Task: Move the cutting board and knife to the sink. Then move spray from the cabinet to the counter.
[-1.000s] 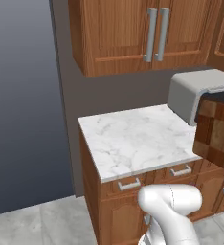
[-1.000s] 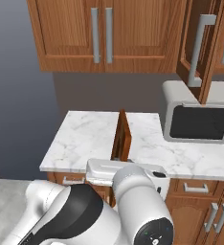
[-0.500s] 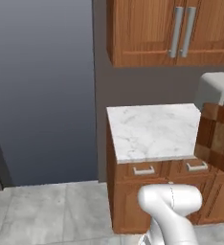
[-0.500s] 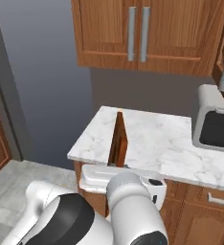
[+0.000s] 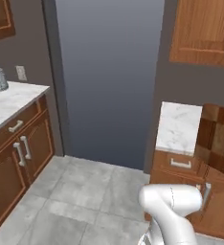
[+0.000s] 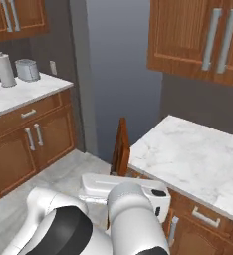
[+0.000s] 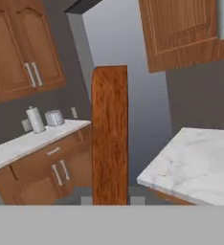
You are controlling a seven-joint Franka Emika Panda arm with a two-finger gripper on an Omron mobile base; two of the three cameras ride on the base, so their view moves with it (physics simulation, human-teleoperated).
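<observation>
The checkered wooden cutting board hangs upright in the air at the right edge of the left base view. It stands edge-on in the right base view and in the hand view. My gripper is shut on the board's lower end, its fingers hidden behind the white hand. The white marble counter lies just right of the board, over brown drawers. The knife, the sink and the spray are out of view.
Closed upper wall cabinet doors with grey bar handles hang above the counter. A tall dark grey panel stands ahead. At the left, a second counter carries a toaster and a paper towel roll. Grey floor tiles lie between.
The whole scene has slid to the right as the base turned left. The microwave has left the views and the left counter has come in. The board stays in my gripper.
</observation>
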